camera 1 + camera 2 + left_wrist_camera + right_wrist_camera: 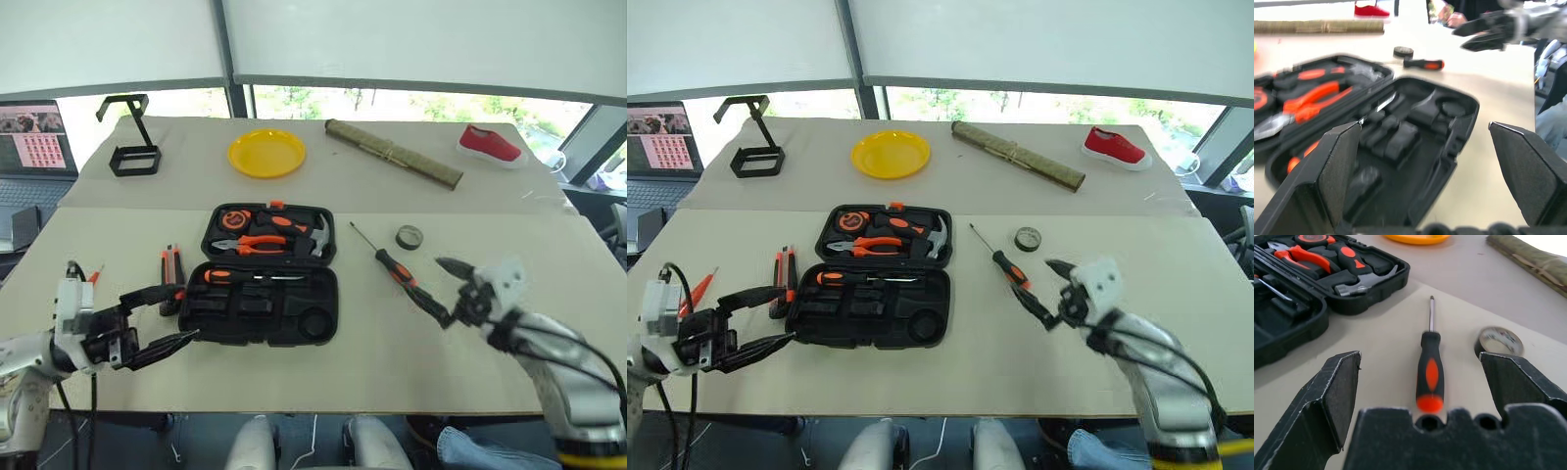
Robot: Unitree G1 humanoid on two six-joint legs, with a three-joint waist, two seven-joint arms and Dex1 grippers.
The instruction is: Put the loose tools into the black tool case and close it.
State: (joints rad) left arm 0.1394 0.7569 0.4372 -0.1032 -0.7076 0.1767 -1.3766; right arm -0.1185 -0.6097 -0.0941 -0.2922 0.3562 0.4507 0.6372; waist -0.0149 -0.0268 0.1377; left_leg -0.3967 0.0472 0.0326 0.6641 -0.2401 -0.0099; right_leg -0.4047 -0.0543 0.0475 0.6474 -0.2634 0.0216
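Black hard-plastic tool case (268, 290) lies open at the centre of the beige table (392, 333). Its far half holds pliers (250, 243), a hammer (315, 238) and a round tape measure (233, 219); its near half holds one orange-and-black screwdriver (240, 277) along its far edge, beside bare moulded slots. Left of the case lie the utility knife (169, 272) and, farther left, a slim red screwdriver (698, 292). Right of the case, a second orange-and-black screwdriver (1429, 366) lies with its tip pointing away, and the dark tape roll (1500, 341) sits just beyond it. Left gripper (165, 316), fingers spread wide and holding nothing, hovers at the case's near-left corner. Right gripper (443, 288), fingers likewise wide and holding nothing, hovers just near of the second screwdriver's handle.
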